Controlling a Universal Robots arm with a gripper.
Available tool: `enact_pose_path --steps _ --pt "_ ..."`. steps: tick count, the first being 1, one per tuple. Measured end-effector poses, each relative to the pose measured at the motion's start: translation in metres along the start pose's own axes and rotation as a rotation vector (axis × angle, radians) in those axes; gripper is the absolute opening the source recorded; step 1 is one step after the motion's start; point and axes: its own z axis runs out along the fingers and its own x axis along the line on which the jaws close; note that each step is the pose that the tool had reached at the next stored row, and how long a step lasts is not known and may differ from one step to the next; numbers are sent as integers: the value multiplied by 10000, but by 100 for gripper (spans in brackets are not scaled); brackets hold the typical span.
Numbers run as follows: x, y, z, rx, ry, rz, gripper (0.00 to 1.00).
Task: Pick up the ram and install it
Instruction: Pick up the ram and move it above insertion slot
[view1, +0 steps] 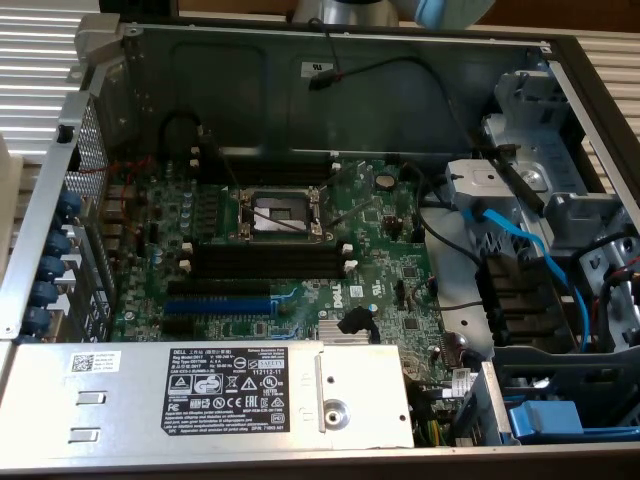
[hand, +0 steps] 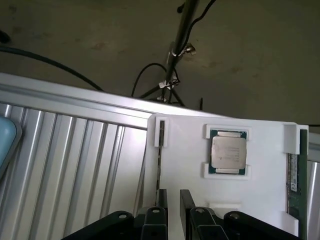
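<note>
Claw (hand: 173, 196): we see its two black fingers (hand: 186, 200) apart, bare white between them, gripping nothing. It hangs over a white tray (hand: 260, 135) lying on a ribbed metal surface (hand: 75, 155). A narrow slot (hand: 160, 145) in the tray lies just beside one finger. A processor chip (hand: 228, 153) sits in a middle pocket. The ram (hand: 294, 172), green, lies in a groove at the tray's edge, beyond the chip, well apart from the claw. In the exterior view we note the open computer case (view1: 300, 80) and the motherboard's black slots (view1: 270, 262).

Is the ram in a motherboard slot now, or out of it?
Out. The ram lies in the white tray, and the black memory slots on the motherboard are empty.
</note>
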Motion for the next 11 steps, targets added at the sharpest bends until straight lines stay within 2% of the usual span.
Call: enact_pose_path --steps 11 --pt "10 -13 199 -22 -2 -4 25"
